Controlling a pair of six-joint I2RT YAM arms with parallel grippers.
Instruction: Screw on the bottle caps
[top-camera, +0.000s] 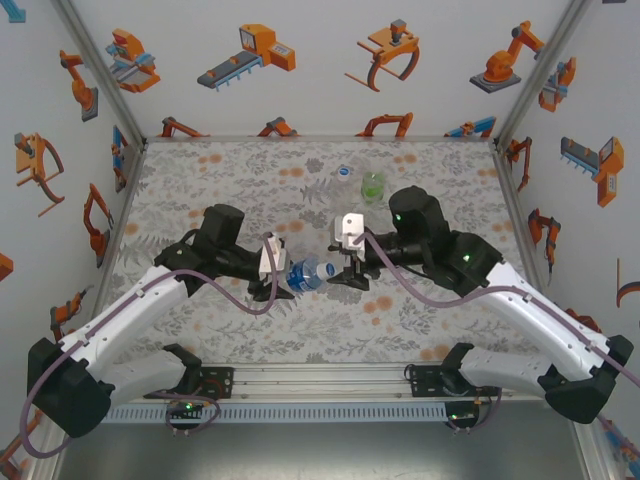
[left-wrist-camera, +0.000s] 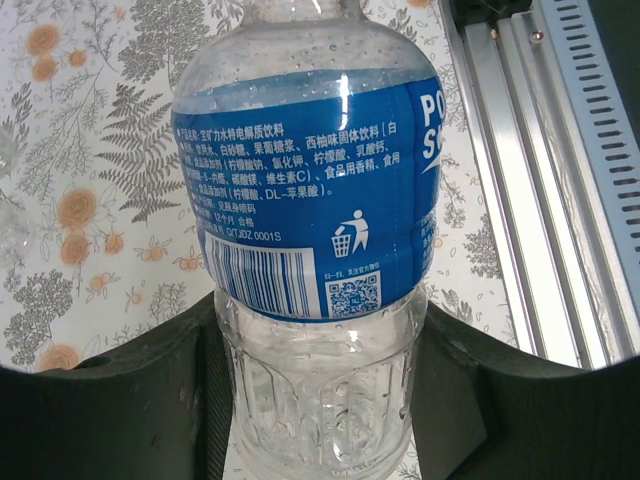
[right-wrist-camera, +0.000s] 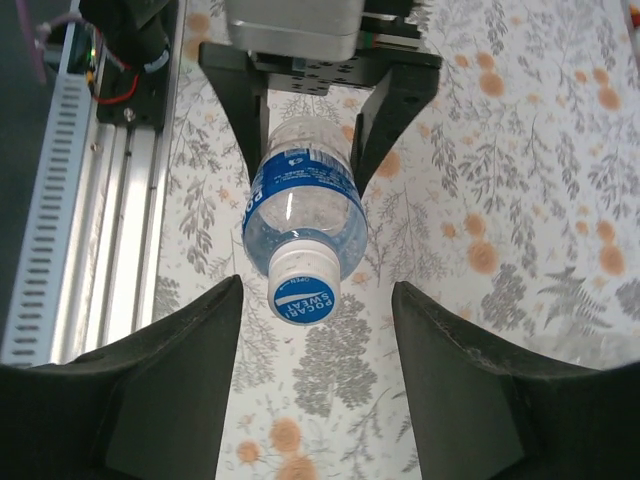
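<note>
- Our left gripper (left-wrist-camera: 318, 400) pinched a clear plastic bottle with a blue label (left-wrist-camera: 310, 200) by its ribbed lower body. One finger pressed each side, and the bottle lay on its side over the floral-patterned table (right-wrist-camera: 520, 200) with its neck pointing away from the palm.
- Our right gripper (right-wrist-camera: 312, 300) stood spread. Its jaws flanked the white round screw cap with blue print (right-wrist-camera: 303, 290), which sat on the bottle's neck directly between them, and neither finger touched it.
- We could not tell whether the cap was fully tightened.
- The bottle held only droplets, so we judged it light. Its thin walls would probably dent under a hard squeeze and might slip, and the ribbed base looked the stiffest place to hold.
- The cap appeared small and rigid. We thought it best taken squarely across its rim, with the fingertips closing from both sides.
- Beyond the right gripper, a translucent green plastic bottle (top-camera: 373, 186) stood upright, well apart.
</note>
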